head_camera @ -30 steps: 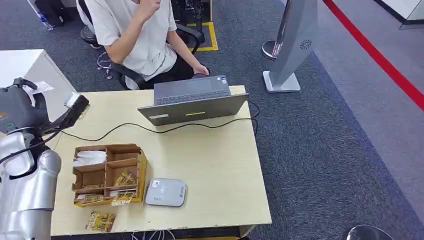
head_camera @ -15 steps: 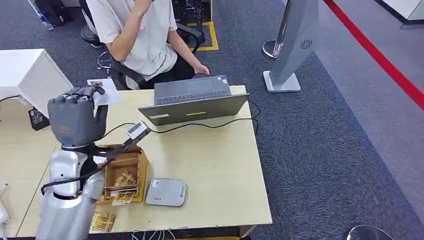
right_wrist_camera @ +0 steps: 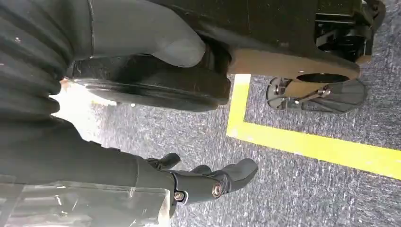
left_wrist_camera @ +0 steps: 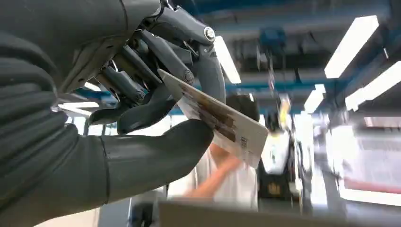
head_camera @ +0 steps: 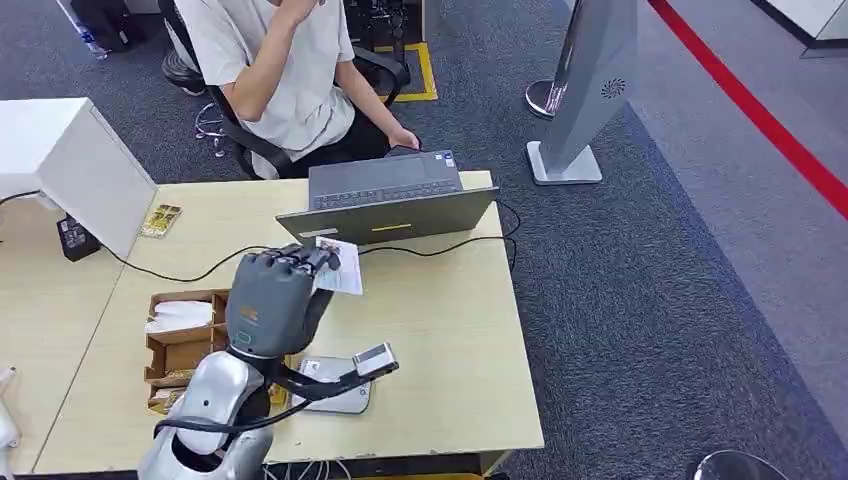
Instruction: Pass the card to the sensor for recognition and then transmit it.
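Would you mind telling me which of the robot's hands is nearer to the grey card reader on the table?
Left. The left hand, holding the card, hovers over the table by the laptop; the right hand hangs over the carpet, away from the table.

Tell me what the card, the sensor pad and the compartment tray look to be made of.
Card: likely thin printed card or plastic; flat, stiff in the left hand.
Sensor pad: probably moulded plastic; smooth grey-white, rounded corners.
Compartment tray: seemingly cardboard or thin wood; matte brown partitions.
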Robot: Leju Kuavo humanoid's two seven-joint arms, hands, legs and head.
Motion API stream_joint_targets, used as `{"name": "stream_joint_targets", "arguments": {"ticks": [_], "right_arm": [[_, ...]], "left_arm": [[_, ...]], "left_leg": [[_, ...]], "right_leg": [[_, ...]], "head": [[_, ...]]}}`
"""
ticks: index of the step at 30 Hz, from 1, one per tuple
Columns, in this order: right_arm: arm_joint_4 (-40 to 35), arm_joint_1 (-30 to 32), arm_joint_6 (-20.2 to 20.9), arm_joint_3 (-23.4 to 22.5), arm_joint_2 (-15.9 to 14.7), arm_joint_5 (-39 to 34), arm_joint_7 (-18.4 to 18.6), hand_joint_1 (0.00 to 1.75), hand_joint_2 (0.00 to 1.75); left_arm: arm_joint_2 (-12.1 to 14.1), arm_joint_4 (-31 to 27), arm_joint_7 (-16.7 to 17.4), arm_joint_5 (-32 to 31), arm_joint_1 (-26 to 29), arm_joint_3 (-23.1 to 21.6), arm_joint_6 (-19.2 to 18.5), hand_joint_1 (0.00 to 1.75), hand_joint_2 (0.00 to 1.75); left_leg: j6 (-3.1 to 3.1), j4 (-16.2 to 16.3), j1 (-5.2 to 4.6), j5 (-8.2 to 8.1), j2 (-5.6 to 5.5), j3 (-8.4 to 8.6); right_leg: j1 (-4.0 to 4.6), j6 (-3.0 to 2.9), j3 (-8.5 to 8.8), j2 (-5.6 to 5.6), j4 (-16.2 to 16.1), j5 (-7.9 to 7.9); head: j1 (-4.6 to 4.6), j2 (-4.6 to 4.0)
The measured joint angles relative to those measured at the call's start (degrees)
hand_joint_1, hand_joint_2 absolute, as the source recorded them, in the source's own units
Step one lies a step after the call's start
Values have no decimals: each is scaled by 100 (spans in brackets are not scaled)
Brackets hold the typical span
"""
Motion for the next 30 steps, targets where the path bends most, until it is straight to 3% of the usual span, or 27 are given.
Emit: {"name": "stream_joint_targets", "arguments": {"ticks": [2, 14, 18, 30], "right_arm": [[-4, 0, 9, -97, 0, -53, 0, 0, 175], [-20, -5, 24, -354, 4, -129, -31, 0, 175], [-20, -6, 22, -387, 4, -129, -33, 0, 175], [-20, -12, 7, -621, 20, -138, -68, 0, 175]], "left_arm": [[134, 2, 74, 44, 137, -215, -342, 175, 175], [658, -2, 216, 183, 359, -755, -637, 175, 175], [757, -11, 253, 188, 367, -827, -709, 175, 175], [1030, -22, 776, 175, 239, -1028, -1444, 175, 175]], "left_leg": [[0, 0, 0, 0, 0, 0], [0, -1, 1, 1, -4, -1], [0, -1, 0, 1, -3, -1], [0, -1, 0, 1, -4, 0]], "right_leg": [[0, 1, -3, 0, 0, -1], [1, 0, 0, -11, 1, -3], [0, 0, 1, -12, 1, -3], [0, 0, 1, -19, 1, -3]], "head": [[0, 0], [2, 0], [0, 0], [2, 0]]}}
